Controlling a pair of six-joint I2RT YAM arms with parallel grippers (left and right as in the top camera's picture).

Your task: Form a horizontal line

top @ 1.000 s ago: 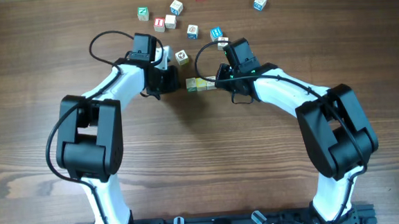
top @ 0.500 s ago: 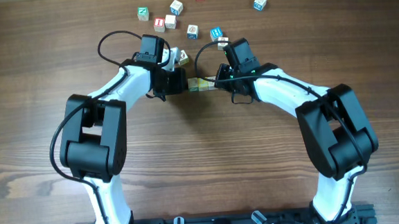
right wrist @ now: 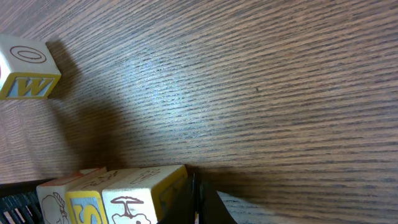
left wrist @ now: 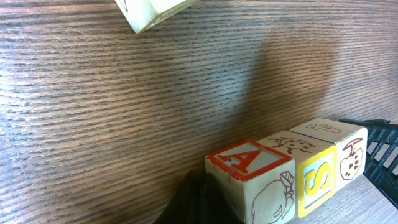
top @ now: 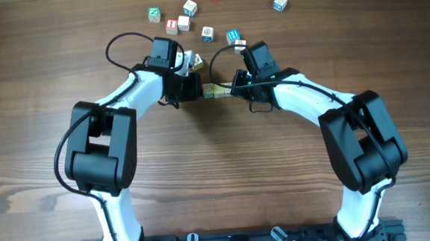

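My left end effector has come in since a second ago and closed the gap. It now sits at the left end of the horizontal line, same as half a second back. Right end effector is at the other end, unmoved. Both are shut.

Overhead shows the line only as a tiny row on the bench. Left wrist view resolves it: red-bordered A cube, yellow S cube, pale picture cube, edge to edge, with my dark finger touching the A cube. Right wrist view adds a W cube, well apart from the line. Loose letter cubes are scattered farther back.
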